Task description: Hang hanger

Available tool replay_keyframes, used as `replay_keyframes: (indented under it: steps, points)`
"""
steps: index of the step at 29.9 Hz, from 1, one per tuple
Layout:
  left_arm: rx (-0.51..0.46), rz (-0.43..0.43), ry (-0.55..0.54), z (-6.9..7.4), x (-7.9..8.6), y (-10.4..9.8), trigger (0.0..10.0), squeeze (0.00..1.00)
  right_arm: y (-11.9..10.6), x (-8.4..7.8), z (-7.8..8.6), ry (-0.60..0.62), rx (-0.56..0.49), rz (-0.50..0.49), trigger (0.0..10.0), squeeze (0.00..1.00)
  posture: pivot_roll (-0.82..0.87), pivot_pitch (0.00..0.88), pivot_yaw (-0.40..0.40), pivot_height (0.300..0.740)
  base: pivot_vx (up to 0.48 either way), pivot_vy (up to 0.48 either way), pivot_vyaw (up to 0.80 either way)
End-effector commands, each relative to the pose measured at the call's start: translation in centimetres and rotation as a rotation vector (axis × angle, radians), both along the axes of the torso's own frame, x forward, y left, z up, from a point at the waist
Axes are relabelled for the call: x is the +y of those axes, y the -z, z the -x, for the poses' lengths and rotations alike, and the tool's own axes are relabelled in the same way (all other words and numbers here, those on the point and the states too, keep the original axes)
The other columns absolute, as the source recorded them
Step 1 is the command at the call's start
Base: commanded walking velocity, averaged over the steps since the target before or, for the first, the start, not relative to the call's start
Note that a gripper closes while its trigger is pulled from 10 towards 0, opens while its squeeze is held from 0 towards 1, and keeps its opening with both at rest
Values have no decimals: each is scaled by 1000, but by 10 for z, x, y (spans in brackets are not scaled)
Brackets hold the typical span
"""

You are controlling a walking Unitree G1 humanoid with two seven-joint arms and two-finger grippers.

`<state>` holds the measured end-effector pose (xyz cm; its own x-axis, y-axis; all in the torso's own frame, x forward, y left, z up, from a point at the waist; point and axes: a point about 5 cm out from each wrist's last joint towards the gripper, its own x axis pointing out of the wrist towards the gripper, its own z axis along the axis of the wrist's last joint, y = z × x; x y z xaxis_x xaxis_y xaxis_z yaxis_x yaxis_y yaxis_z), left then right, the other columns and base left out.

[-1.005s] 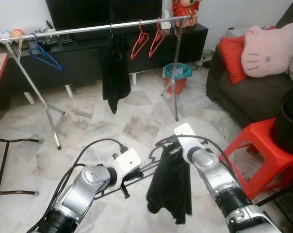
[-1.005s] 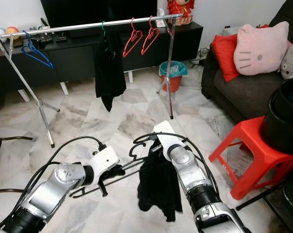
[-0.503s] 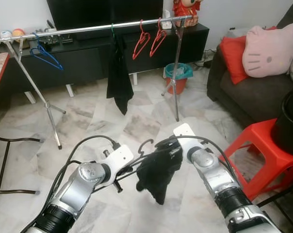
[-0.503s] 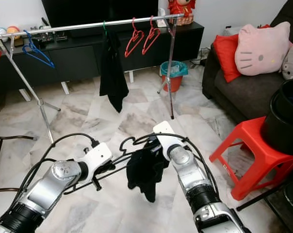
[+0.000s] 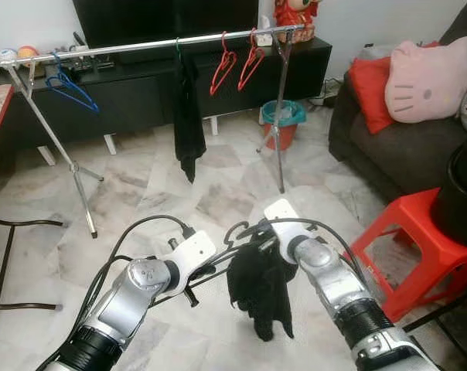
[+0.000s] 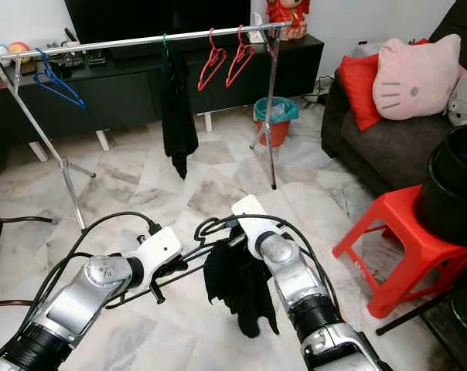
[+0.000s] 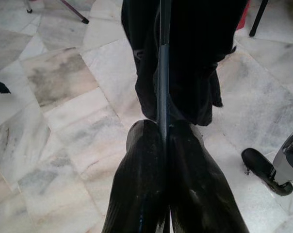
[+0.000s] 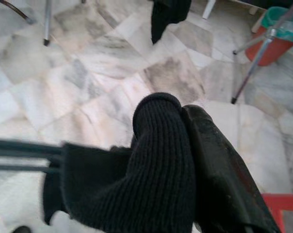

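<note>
Currently left gripper [image 7: 163, 133] clamps black hanger [image 5: 218, 259] w/ garment [image 5: 260, 290]; right gripper [image 8: 185, 121] pinches garment. Rail [image 5: 141, 46] well apart: hanging not yet done.

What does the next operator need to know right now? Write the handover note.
Left gripper: shut on the black hanger, its fingers pinching the hanger's bar.
Right gripper: shut on the black knit garment draped over that hanger.
Both arms hold the loaded hanger low over the marble floor, short of the clothes rail.
The rail carries a blue hanger, a black garment and two red hangers.
Done: garment is only partly on the hanger, over one end.
Left: get the garment fully on, walk up, raise it, hook it on the rail, release.
</note>
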<state>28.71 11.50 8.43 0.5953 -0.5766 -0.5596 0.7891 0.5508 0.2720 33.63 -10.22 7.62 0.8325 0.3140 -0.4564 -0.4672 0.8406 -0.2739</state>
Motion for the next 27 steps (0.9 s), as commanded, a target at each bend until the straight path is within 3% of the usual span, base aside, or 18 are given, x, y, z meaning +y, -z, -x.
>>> replay_keyframes:
  steps: [1,4,7,11,12,17,23,27]
  points:
    - [-2,-41,3,-2,0,1,10000,0,-15,7,-4,-20,-48,-26,10000,0,47,0,-23,740,0,0,0]
    - [10,-72,-4,-1,3,4,10000,0,-18,12,-4,-27,-53,-47,10000,0,46,0,-22,740,0,0,0]
    - [55,-159,23,4,10,13,10000,0,-20,12,-5,-13,-58,-50,10000,0,48,0,-23,740,0,0,0]
    - [35,-228,-65,-1,22,17,10000,0,-20,7,-6,11,-62,-36,10000,0,45,0,-23,740,0,0,0]
    - [8,-218,-124,-7,26,14,10000,0,-19,5,-6,18,-61,-29,10000,0,47,0,-24,740,0,0,0]
    - [-53,-181,-157,-16,25,4,10000,0,-17,6,-4,3,-49,-26,10000,0,48,0,-25,740,0,0,0]
    - [-48,-94,-98,-13,11,1,10000,0,-10,20,4,-95,12,-53,10000,0,47,0,-23,740,0,0,0]
    - [-30,-41,-64,-9,4,1,10000,0,-6,22,7,-96,22,-46,10000,0,50,0,-25,740,0,0,0]
